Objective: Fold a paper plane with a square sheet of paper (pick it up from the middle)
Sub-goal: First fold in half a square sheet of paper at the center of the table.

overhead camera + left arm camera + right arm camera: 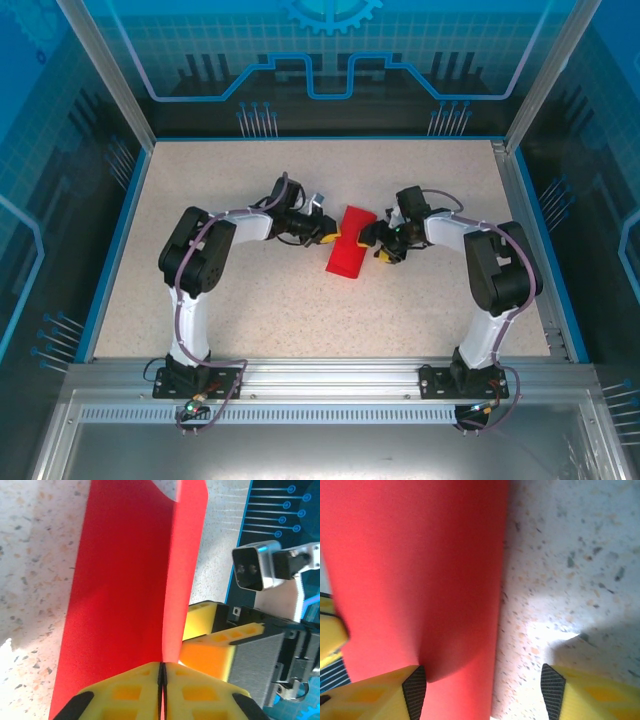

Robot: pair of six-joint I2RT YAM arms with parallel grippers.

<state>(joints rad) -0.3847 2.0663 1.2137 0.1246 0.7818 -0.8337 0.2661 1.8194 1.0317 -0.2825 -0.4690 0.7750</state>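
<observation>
left fingers (130,692) and right fingers (592,695) flank the red sheet (349,253), bare table (250,310) open all around

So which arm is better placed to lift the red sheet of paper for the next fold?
Probably the left. The left gripper is shut on the edge of the red sheet of paper. The right gripper is open, one finger at the sheet, gripping nothing.

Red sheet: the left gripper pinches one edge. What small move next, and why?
Probably close the right gripper on the red sheet: its jaws stand open with the sheet's edge between them, while the left gripper is shut on the opposite side.
</observation>
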